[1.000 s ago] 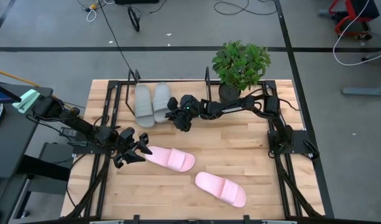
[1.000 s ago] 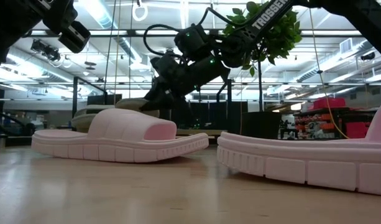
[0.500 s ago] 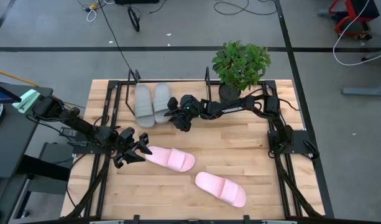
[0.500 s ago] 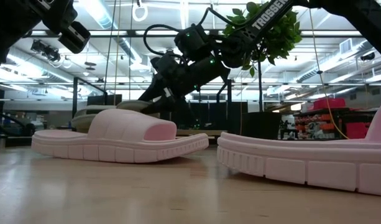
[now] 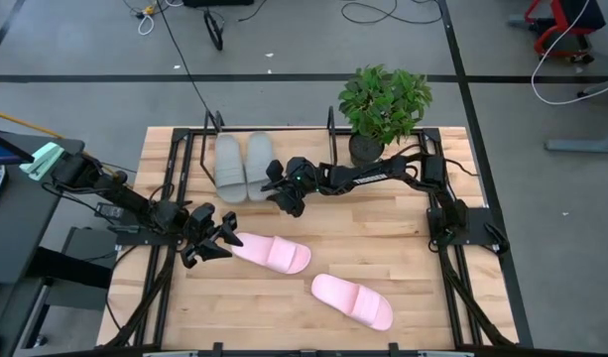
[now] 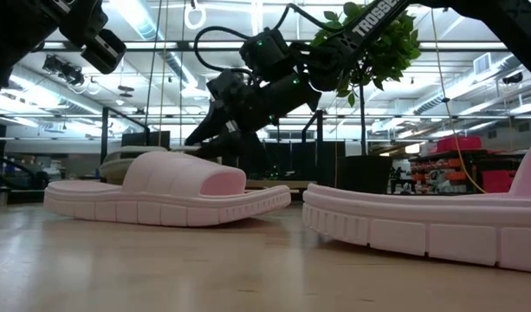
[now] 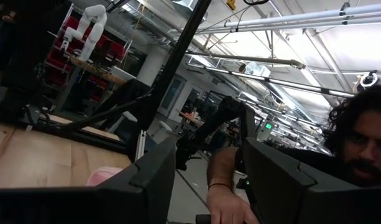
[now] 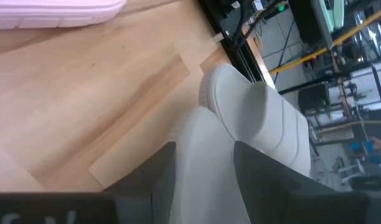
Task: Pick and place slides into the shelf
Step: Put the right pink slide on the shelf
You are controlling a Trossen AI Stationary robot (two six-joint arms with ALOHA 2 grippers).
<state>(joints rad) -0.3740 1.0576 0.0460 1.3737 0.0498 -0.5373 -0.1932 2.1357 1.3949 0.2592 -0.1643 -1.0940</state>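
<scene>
Two grey slides (image 5: 229,167) (image 5: 257,163) lie side by side on the shelf (image 5: 208,129) at the table's far left. My right gripper (image 5: 277,182) is open at the right grey slide's near end (image 8: 202,158), which fills the gap between its fingers. Two pale pink slides (image 5: 274,254) (image 5: 353,300) lie flat on the table nearer the front. My left gripper (image 5: 222,236) hangs open above the table, beside the end of the left pink slide (image 6: 161,191), touching nothing. My right gripper has a finger (image 8: 156,177) on each side of the right grey slide's near end, coming slanting down from the table's right. Whether the fingers touch it, I cannot tell. The slide lies flat on the shelf board.
A green plant in a black pot (image 5: 383,99) stands at the shelf's right end, just behind my right arm. Black frame rails (image 5: 175,188) run along both table sides. A person (image 7: 358,143) with a hand (image 7: 222,205) shows beyond the table.
My right gripper has opened and shifted a little toward the table's near edge. The right grey slide has settled down onto the shelf; the other slides have stayed where they were.
</scene>
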